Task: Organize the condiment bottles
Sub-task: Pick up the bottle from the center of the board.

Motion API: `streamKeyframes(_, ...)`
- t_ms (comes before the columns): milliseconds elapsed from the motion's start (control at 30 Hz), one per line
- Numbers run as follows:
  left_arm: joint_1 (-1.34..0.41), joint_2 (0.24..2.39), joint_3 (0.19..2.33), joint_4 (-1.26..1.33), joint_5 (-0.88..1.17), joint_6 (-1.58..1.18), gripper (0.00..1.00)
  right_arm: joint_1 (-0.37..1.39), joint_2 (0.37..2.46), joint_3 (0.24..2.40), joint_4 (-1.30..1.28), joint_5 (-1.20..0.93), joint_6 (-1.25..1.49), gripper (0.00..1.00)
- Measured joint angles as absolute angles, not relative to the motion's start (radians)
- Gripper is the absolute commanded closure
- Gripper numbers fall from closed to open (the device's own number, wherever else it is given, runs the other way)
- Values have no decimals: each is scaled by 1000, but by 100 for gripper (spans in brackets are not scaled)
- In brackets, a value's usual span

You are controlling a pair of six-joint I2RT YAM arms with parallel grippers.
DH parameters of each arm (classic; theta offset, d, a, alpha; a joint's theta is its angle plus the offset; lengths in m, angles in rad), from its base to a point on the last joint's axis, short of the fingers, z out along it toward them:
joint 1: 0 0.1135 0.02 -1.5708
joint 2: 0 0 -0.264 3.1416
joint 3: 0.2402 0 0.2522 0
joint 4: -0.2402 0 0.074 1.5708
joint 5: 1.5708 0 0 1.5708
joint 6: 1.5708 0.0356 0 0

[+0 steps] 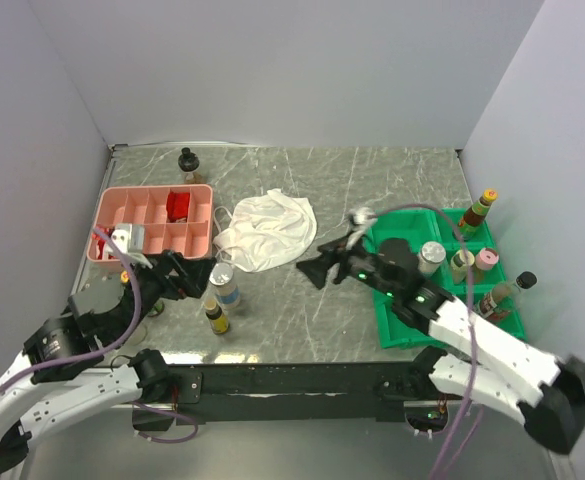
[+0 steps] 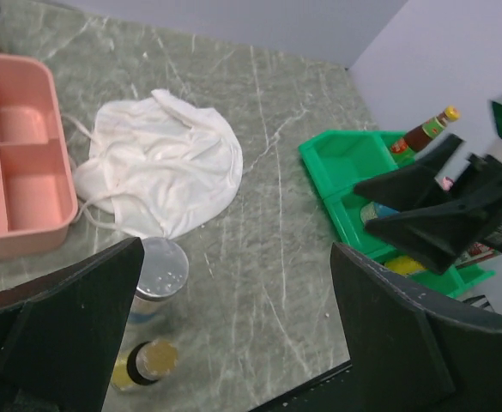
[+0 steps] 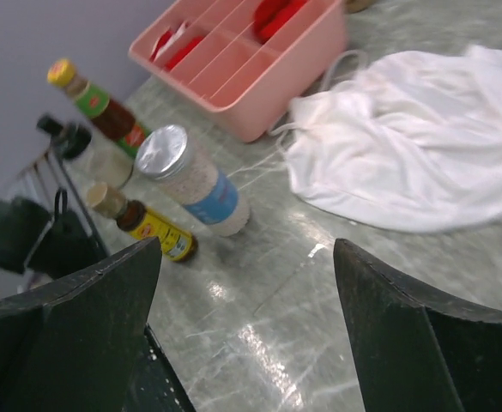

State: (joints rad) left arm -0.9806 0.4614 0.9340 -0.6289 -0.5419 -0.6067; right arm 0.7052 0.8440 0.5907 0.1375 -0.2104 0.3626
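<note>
Roughly halfway, at a guess, through organizing the condiment bottles (image 1: 460, 264), with five already stood in the green tray (image 1: 390, 328) at 3 o'clock on the counter (image 1: 302, 300): among them a yellow-capped red-labelled bottle (image 1: 481, 212), a silver-capped jar (image 1: 432, 256), a pink-capped bottle (image 1: 485, 262) and a black-capped dark bottle (image 1: 505, 295). Left to shift: a blue-labelled clear bottle (image 1: 223, 283) and a small amber bottle (image 1: 215, 317) side by side at 7 o'clock, plus a lone dark bottle (image 1: 187, 161) at 11 o'clock, beyond the pink tray (image 1: 107, 215). With the left jaws spread wide and empty just above the 7 o'clock pair, and the right jaws likewise parted, gripping nothing, over the counter between the white cloth (image 1: 267, 232) and the green tray. Caught whole only from above: the 11 o'clock bottle and the green tray's full load. Picked up clearly only by the right wrist camera: a second yellow-capped bottle (image 3: 96, 105) and a pale jar (image 3: 111, 165) at about 8 o'clock, all but lost in the overhead shot. Offered by the left wrist camera: a look down on the caps of the 7 o'clock pair, plus the right jaws side-on, open in front of the green tray
</note>
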Motion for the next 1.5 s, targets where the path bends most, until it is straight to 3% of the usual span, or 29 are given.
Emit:
streamKeyframes(167, -981, 367, 825, -557, -490, -514, 3, 831, 1123, 691, 249, -242, 212, 6)
streamKeyframes(633, -981, 272, 717, -504, -434, -456, 3, 890, 1611, 846, 660, -545, -35, 5)
streamKeyframes(1200, -981, 236, 717, -501, -442, -453, 3, 952, 1835, 1023, 712, -606, -111, 10)
streamKeyframes(1333, -981, 224, 717, -501, -443, -453, 3, 962, 1847, 1028, 702, -574, -124, 17)
streamKeyframes(1433, -981, 224, 717, -501, -443, -453, 4, 965, 1848, 1028, 703, -555, -128, 32)
streamKeyframes(1500, -981, 224, 717, -501, -443, -453, 3, 965, 1847, 1024, 708, -537, -129, 48)
